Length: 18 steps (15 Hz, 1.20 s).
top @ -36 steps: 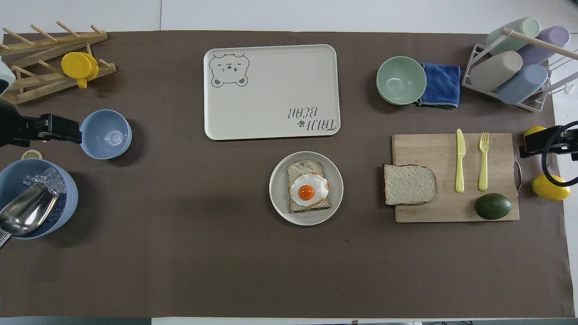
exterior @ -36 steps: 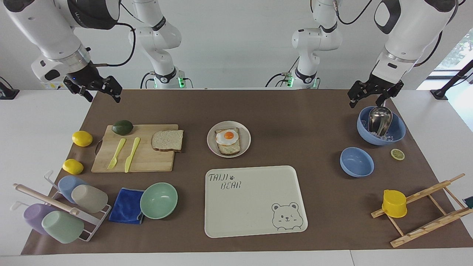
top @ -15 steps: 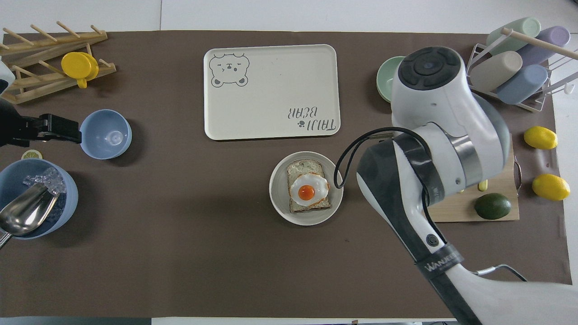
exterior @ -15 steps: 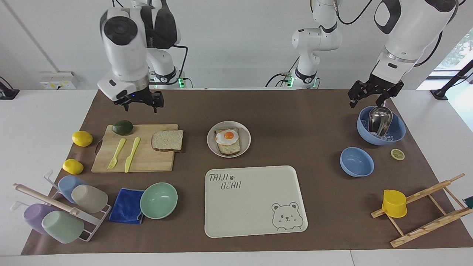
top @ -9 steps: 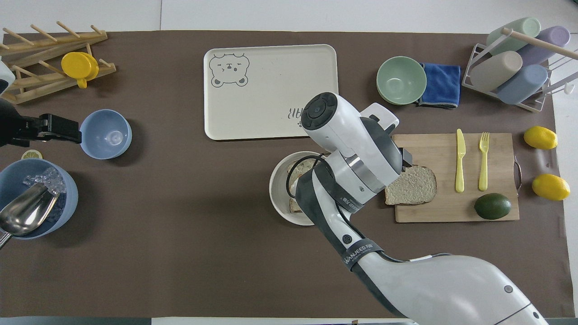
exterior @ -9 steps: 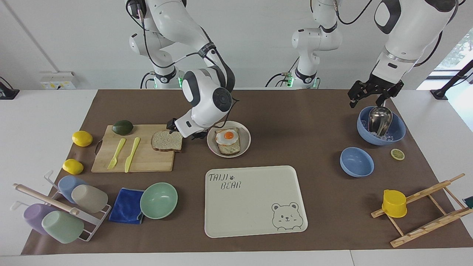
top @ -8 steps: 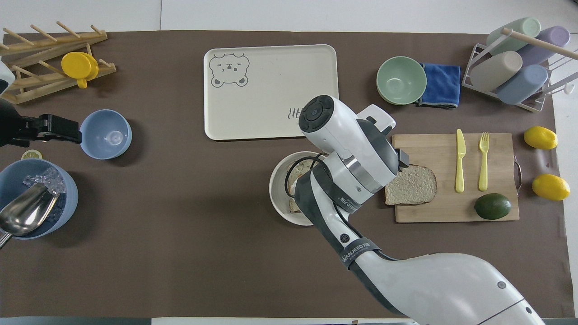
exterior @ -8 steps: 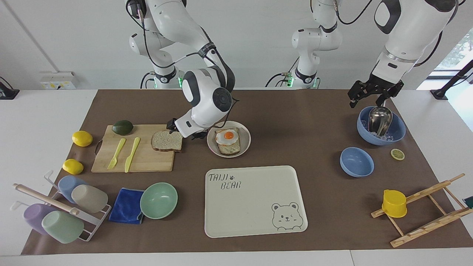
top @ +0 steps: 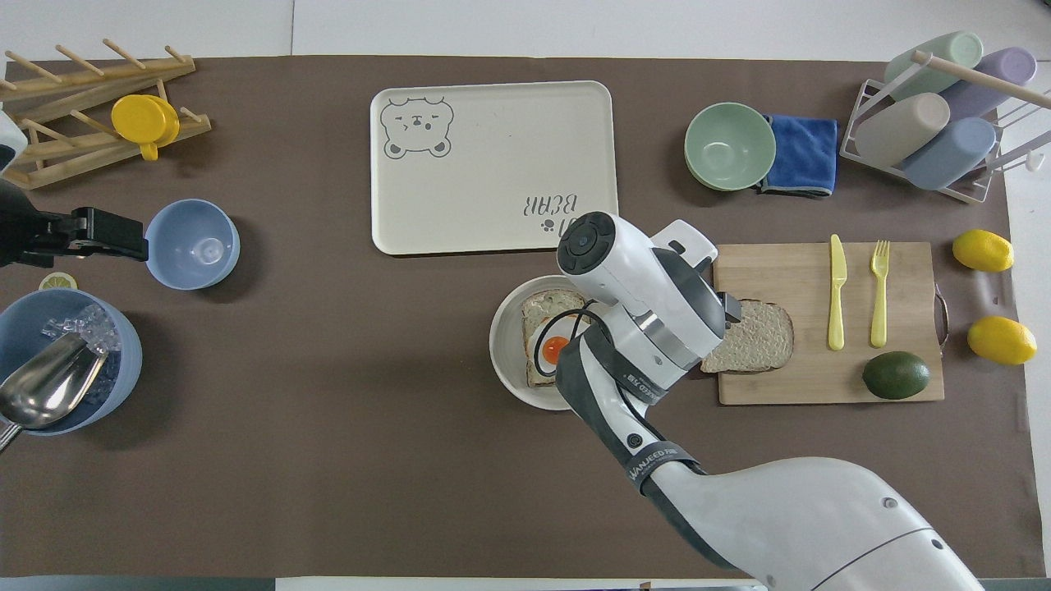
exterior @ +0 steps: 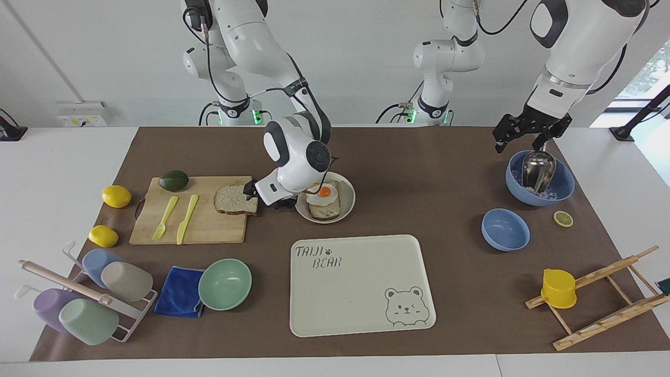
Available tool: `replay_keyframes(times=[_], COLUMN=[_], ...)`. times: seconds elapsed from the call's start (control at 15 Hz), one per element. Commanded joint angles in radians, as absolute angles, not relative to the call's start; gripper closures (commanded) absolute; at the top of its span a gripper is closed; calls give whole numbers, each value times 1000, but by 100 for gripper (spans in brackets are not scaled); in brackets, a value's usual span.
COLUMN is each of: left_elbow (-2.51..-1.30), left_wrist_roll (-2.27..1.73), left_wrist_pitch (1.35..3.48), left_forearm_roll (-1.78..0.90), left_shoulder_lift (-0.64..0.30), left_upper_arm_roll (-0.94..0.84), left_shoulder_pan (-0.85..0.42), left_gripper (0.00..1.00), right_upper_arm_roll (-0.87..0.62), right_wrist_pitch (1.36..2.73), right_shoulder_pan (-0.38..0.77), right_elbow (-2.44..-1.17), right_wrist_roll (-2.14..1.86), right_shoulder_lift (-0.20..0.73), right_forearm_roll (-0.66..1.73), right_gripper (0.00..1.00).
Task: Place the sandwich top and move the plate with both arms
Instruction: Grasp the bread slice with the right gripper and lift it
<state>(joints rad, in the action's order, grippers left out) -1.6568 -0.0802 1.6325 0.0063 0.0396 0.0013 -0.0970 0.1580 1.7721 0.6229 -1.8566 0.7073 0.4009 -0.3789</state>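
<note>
Brown paper covers the worktop (exterior: 419, 157). Sandwich top (exterior: 234, 199) lies on the board's (exterior: 204, 230) edge nearest the plate (exterior: 349, 201). Right pincer (exterior: 252, 191), lower than half a second ago, meets that slice's edge; grip unreadable. Left pincer (exterior: 523, 137) waits, spread, over the ice bowl (exterior: 562, 180).

One high camera looked across the table (exterior: 419, 157) toward the robots, another looked steeply down from above their end, both set well back, half a turn apart, sharing the whole brown-covered tabletop.
</note>
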Motion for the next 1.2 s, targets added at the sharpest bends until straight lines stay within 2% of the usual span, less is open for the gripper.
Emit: replay_keyframes(times=[0.0,0.2,0.4,0.53,0.6,0.67,0.93,1.13], left_elbow=[-1661,-1661,-1661,-1661,-1661,-1661,-1661,-1661], left_wrist_roll=[-80,-80,-80,-80,-80,-80,-80,-80], left_wrist_pitch=[1626,1626,1626,1626,1626,1626,1626,1626], left_forearm_roll=[25,25,25,25,25,25,25,25], left_shoulder_lift=[48,48,48,48,48,48,48,48], left_upper_arm_roll=[-6,-6,-6,-6,-6,-6,-6,-8], left_shoulder_pan=[-86,-86,-86,-86,-86,-86,-86,-87], left_gripper=[0,0,0,0,0,0,0,0], right_upper_arm_roll=[153,153,155,153,153,153,153,152], right_wrist_pitch=[1801,1824,1822,1821,1822,1822,1809,1706], right_shoulder_pan=[621,607,609,609,607,609,611,610], right_elbow=[-1965,-1987,-1987,-1987,-1988,-1988,-1956,-1834], right_wrist_roll=[732,724,723,719,713,700,686,600], right_shoulder_lift=[338,334,334,334,334,334,341,356], right_forearm_roll=[-443,-453,-453,-453,-453,-453,-459,-450], right_gripper=[8,12,31,50,69,100,100,100])
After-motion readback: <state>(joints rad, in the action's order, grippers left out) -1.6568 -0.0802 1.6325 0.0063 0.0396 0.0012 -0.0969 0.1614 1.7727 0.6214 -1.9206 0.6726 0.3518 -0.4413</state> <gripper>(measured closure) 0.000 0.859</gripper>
